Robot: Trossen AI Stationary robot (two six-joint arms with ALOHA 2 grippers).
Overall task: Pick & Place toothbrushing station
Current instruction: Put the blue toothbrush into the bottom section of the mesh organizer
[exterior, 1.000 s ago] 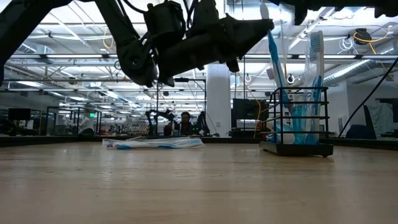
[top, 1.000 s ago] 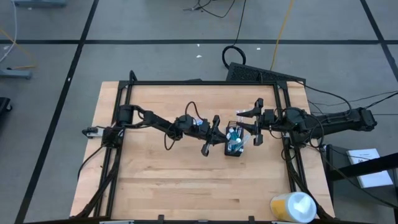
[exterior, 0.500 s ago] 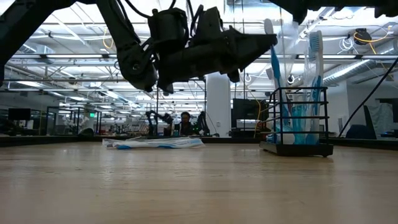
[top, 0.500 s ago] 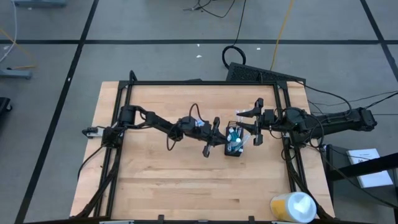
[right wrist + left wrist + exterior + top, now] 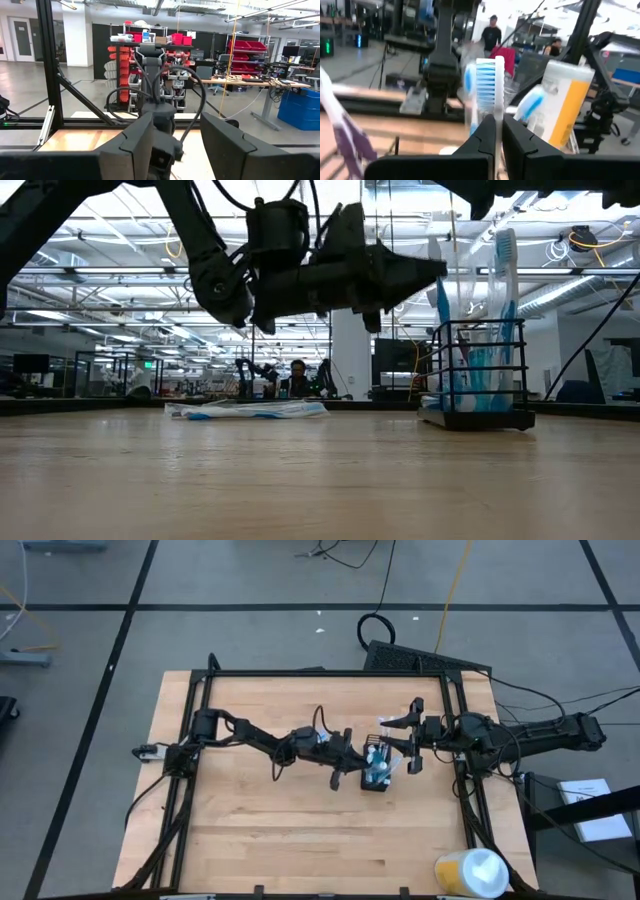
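Though hidden overhead, left gripper [image 5: 495,131] fingers pinching toothbrush [image 5: 489,80].

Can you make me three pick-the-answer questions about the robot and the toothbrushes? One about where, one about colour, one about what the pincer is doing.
1. Where do the toothbrushes stand?
A. In the black wire cup
B. Flat on the floor
C. On top of the yellow-and-white roll

2. What colour are the bristles between the fingers of the left pincer?
A. Red
B. Blue and white
C. Green

3. What is the left pincer doing?
A. Lying on the table
B. Hanging wide open, away from everything
C. Closed on a toothbrush

Answers:
1. A, the low view shows them upright inside the mesh cup.
2. B, the left wrist view shows blue and white bristles.
3. C, both fingers press the brush's neck.
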